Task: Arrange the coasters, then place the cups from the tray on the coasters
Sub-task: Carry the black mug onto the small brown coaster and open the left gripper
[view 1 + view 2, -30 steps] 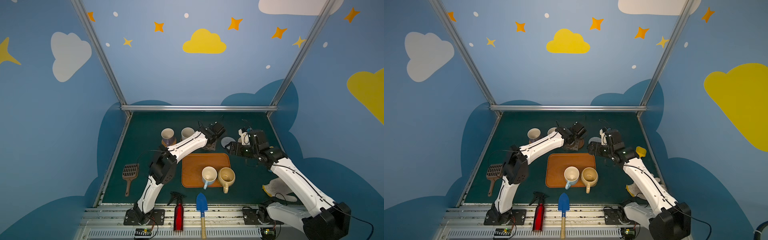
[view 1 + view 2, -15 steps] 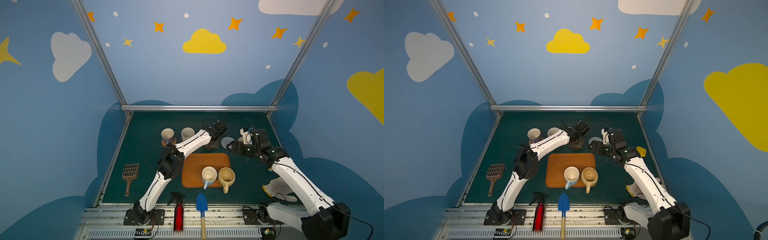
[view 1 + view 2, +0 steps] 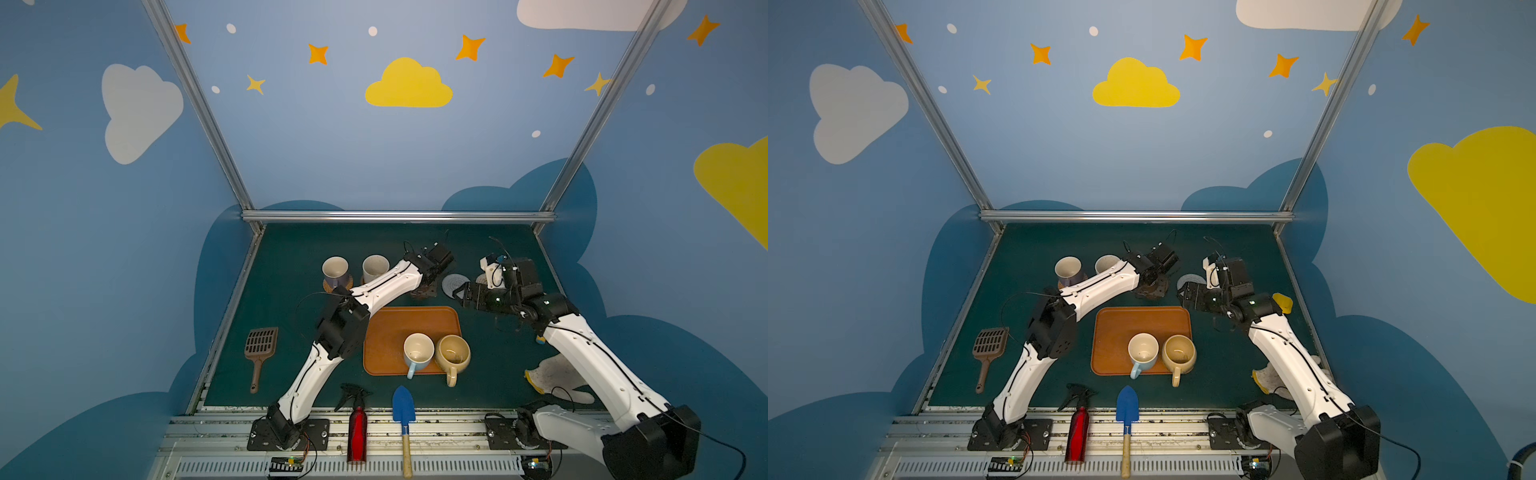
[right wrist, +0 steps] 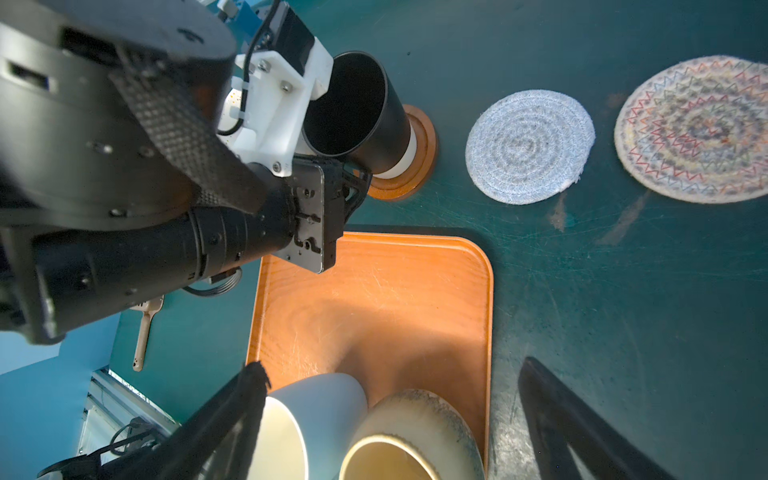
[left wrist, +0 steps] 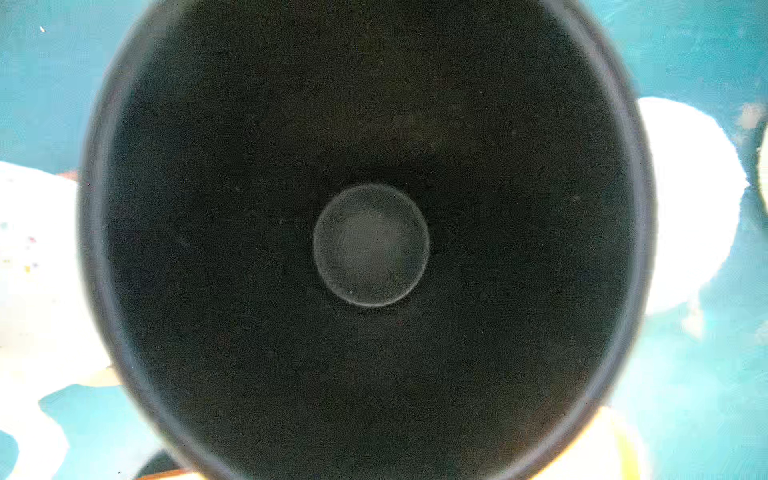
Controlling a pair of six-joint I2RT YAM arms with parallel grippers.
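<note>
**Item 1.** Black cylindrical ceramic mug: stood upright, pale base seated inside the rim of a brown round wooden coaster, just beyond the far edge of the flat orange-brown rounded-rectangle tray. Filled the left wrist view rim to rim, so lay straight below that camera.

**Item 2.** Left gripper: pressed together low at the black mug's side, apparently pinching the handle, which was hidden behind the jaws. Judged due for release and a straight lift clear.

**Item 3.** Right gripper: spread wide, nothing between. Hovered over the tray's far right corner, touching nothing.

**Item 4.** Light blue ceramic mug and wider yellowish-tan ceramic mug: stood side by side, seemingly touching, on the tray's near right part. Handles pointed toward the robot's side, away from the spread jaws. Lay nearer the right arm than the left.

**Item 5.** Grey-white coiled rope coaster and beige coiled rope coaster with coloured zigzag stitching: lay bare and apart on the dark green mat, in line to the right of the wooden one, close beneath the right arm.

**Item 6.** Lilac ceramic mug on a woven tan rattan coaster, and cream-white ceramic mug just beside it: parked at far left. Disc under the cream one hidden by the left arm.

**Note.** Next reach judged the right arm's: down and back toward the near side, with the handles on the side away from the jaws
</note>
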